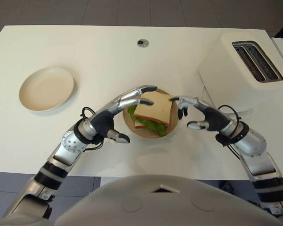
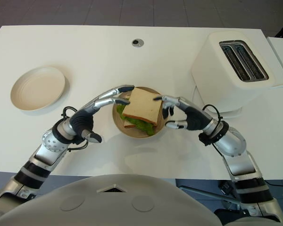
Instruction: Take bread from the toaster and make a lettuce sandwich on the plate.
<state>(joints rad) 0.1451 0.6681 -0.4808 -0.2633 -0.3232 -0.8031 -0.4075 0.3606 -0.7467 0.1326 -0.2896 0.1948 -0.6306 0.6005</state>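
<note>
Left hand (image 1: 106, 121): I see it just left of the plate (image 1: 131, 127), fingers stretched out, tips at the sandwich's (image 1: 154, 109) far-left corner, clasping nothing.
Right hand (image 1: 206, 117): just right of the plate, fingers loosely extended, tips at the top slice's right edge, clasping nothing.
Sandwich: on the wooden plate, near-centre of the table (image 1: 108, 61), lettuce (image 1: 154, 126) poking out.
Toaster (image 1: 240, 70): far right.
White dish (image 1: 46, 88): left, well apart.

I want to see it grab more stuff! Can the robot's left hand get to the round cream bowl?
Probably yes. The left hand looks open, and only bare white table lies between it and the round cream bowl.
</note>
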